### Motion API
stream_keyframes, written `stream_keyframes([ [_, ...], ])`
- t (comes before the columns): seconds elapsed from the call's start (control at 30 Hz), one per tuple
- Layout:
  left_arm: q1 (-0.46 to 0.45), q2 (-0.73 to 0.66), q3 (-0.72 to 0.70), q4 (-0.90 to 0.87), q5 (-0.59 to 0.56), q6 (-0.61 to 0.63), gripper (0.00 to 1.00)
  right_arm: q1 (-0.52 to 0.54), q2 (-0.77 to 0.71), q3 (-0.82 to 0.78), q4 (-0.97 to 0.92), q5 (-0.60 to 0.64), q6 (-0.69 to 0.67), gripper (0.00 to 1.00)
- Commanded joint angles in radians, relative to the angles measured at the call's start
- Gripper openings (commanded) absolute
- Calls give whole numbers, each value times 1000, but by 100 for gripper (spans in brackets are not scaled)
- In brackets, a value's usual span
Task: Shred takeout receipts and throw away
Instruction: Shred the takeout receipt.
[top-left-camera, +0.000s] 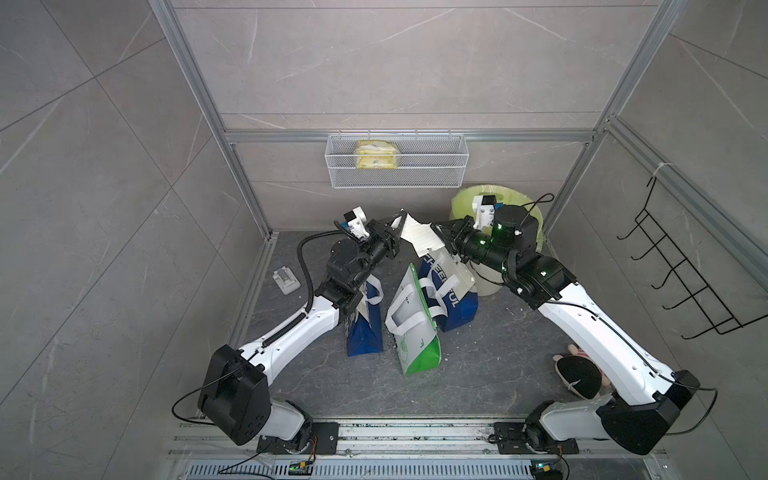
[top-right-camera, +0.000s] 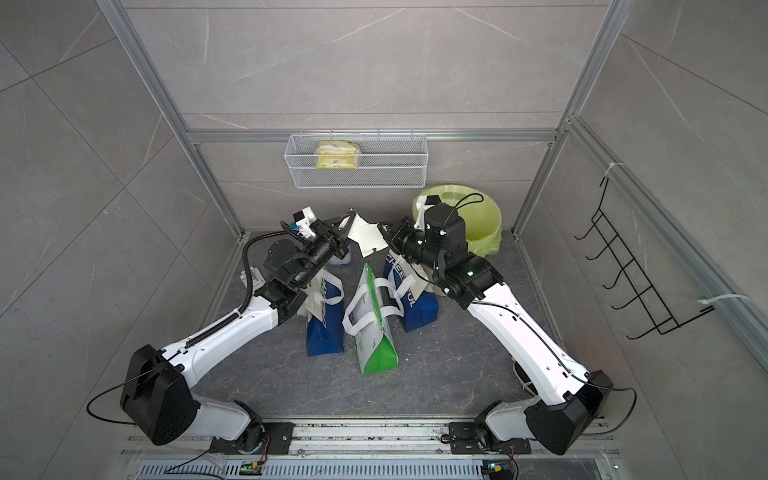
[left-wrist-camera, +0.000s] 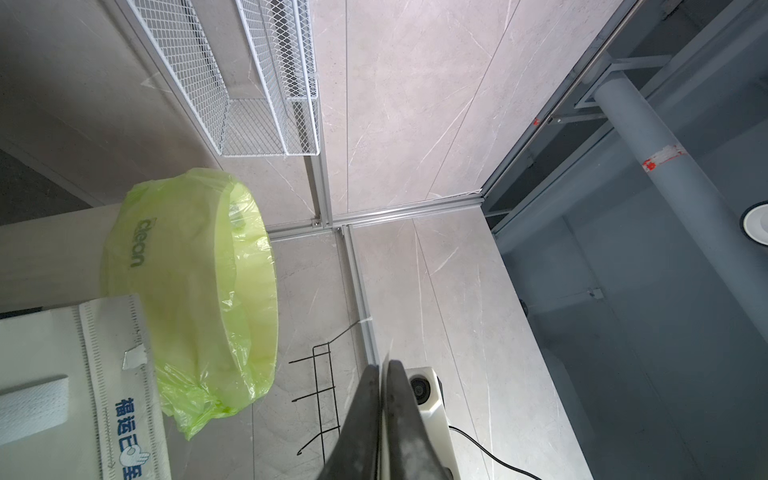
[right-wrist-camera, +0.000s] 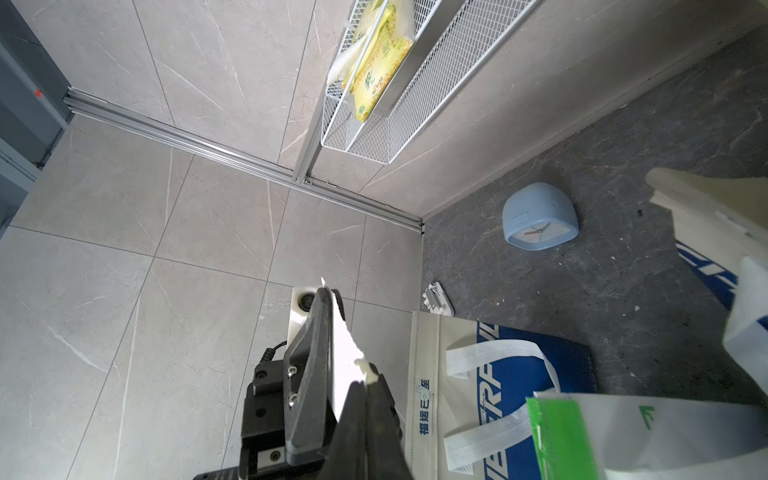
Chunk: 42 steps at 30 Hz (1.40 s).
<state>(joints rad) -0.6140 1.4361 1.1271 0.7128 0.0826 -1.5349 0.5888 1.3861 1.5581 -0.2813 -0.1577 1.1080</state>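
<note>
**Top views**
- Receipt (top-left-camera: 417, 237) (top-right-camera: 368, 239): one white slip with faint ruled print and a ragged lower edge. It is held in the air between the two arms, above the bags and near the bin, not over it.
- Left gripper (top-left-camera: 400, 226): on the slip's upper corner.
- Right gripper (top-left-camera: 438, 232): on the opposite edge.
- Bin (top-left-camera: 461, 201): pale with a green liner, in the back right corner, partly behind the right arm.
- Blue-and-white bag (top-left-camera: 365, 332): stands on the dark floor under the left arm.
- Green-and-white bag (top-left-camera: 415, 345): in the middle, leaning.
- Second blue-and-white bag (top-left-camera: 453, 303): just beside the bin.
- Wire basket (top-left-camera: 432, 170): on the back wall, with a yellow tissue pack (top-left-camera: 376, 156) inside.
- Plush toy (top-left-camera: 579, 376): on the floor by the right arm.

**Left wrist view**
- Left gripper's fingers (left-wrist-camera: 361, 419): pressed together, with a thin pale edge of paper pinched between them.
- The bin's lined mouth (left-wrist-camera: 249, 270) lies ahead.
- Black wire rack (left-wrist-camera: 320, 395): on the side wall.

**Right wrist view**
- The right gripper (right-wrist-camera: 368, 395) is clamped on the torn edge of the receipt (right-wrist-camera: 343, 361).
- A finger of the left gripper (right-wrist-camera: 318, 328) lies flat against the sheet.
- Blue clock (right-wrist-camera: 539, 218): lying on the floor near the back wall.
</note>
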Motion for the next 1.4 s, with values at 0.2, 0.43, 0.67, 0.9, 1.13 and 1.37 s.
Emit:
stream_keyframes([
  [0.2,-9,20,22,72,10,-27,12,-2,13,33,16,-14,7,0],
  [0.43,-16,27,26,93,17,-45,12,-3,31,34,30,-18,7,0],
  [0.67,-20,35,32,119,28,-59,12,-3,39,35,41,-13,0,0],
  [0.9,-25,37,36,118,35,-56,12,-3,39,30,81,-17,-12,0],
  [1.13,-30,46,52,118,56,-57,12,-3,47,37,83,-14,-20,0],
  [1.37,-38,52,66,125,65,-57,13,-3,51,36,77,9,-48,0],
])
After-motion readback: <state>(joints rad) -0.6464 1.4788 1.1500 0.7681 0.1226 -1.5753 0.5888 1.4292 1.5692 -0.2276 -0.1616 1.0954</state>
